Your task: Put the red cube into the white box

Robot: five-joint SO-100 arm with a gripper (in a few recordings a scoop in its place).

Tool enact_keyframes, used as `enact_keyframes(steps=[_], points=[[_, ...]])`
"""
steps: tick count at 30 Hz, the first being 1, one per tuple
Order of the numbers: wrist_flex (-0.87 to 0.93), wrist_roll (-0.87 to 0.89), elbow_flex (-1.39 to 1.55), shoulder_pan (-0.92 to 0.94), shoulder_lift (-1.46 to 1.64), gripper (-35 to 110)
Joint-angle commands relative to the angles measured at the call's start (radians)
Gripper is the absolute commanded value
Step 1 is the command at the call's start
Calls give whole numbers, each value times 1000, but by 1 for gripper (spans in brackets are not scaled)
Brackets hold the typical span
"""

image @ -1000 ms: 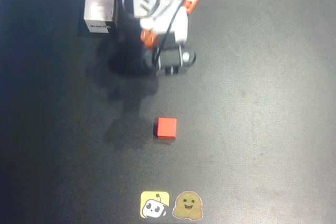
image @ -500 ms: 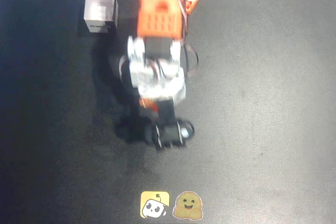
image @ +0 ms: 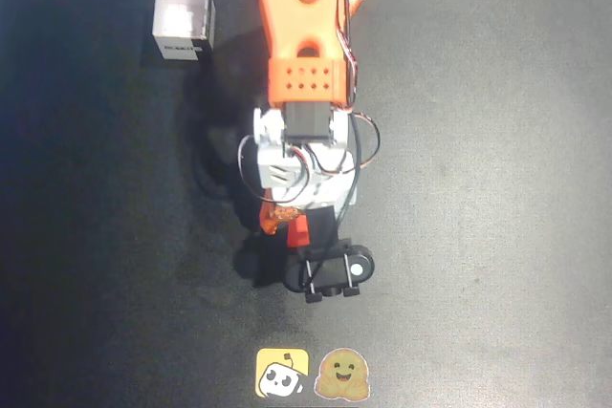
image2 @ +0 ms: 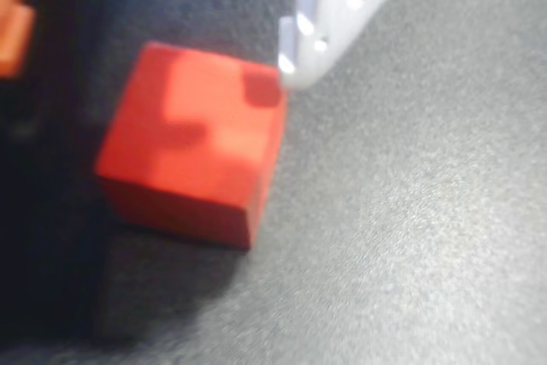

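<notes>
In the overhead view the orange arm (image: 304, 35) reached down the middle of the dark table (image: 478, 188), its white wrist housing above the gripper (image: 304, 236); a sliver of the red cube (image: 299, 230) showed just under that housing, most of it hidden by the arm; the white box (image: 182, 18) stood upright near the top left, well apart from the cube, its dark label on the lower side; two stickers (image: 313, 374) lay at the bottom edge. In the wrist view the cube (image2: 192, 156) sat flat on the table, blurred; a pale finger (image2: 320, 32) came in from the top with its tip at the cube's upper right corner, seemingly touching it; a dark shape lay along the cube's left side, with a bit of orange at the upper left edge; whether the jaws were spread or pressed onto the cube could not be told from either view.
</notes>
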Motion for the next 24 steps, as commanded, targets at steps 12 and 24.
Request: enact_keyframes(steps=[12,24], points=[[-143,75,-3,-15,-123,27],[-173,109,25,2,-167,0]])
